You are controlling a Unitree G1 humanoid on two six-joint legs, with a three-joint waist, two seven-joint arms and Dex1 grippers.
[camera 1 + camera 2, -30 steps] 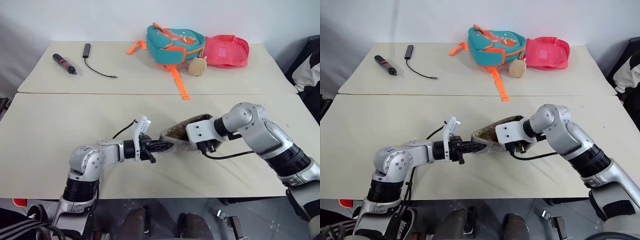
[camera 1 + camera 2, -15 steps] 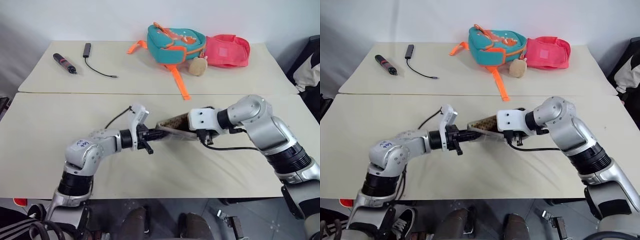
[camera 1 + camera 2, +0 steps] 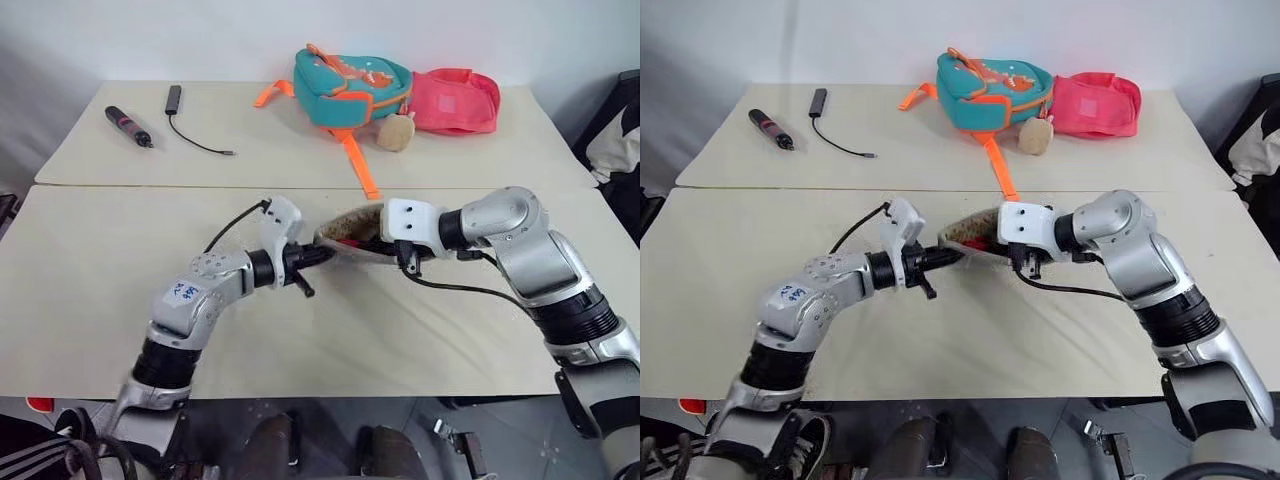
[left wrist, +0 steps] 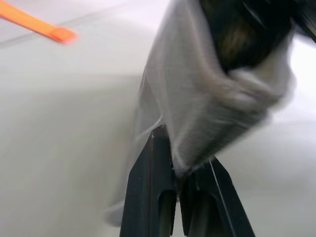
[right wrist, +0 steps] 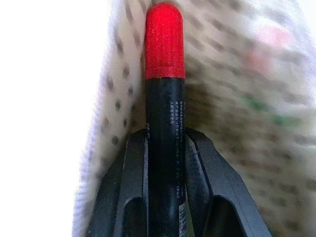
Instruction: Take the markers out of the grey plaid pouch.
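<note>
The grey plaid pouch [image 3: 345,222] hangs above the near table between my two hands, its tan speckled lining [image 5: 232,74] showing at the open mouth. My left gripper [image 4: 177,170] is shut on a fold of the pouch's grey fabric [image 4: 197,98] at its left end. My right gripper [image 5: 165,143] reaches into the mouth from the right and is shut on a marker [image 5: 164,54] with a red cap and a black barrel. From the head, a spot of red [image 3: 980,243] shows inside the pouch next to the right gripper [image 3: 1018,250].
On the far table lie a teal backpack [image 3: 350,88] with orange straps [image 3: 358,165], a pink bag [image 3: 455,100], a tan plush [image 3: 395,132], a dark red-banded pen-like tool [image 3: 128,126] and a black cable [image 3: 195,140]. A seam [image 3: 150,186] joins the two tables.
Both hands have raised the pouch off the near table and carried it a little farther away. The left wrist has rolled, tilting the pouch. Both grips are unchanged.
</note>
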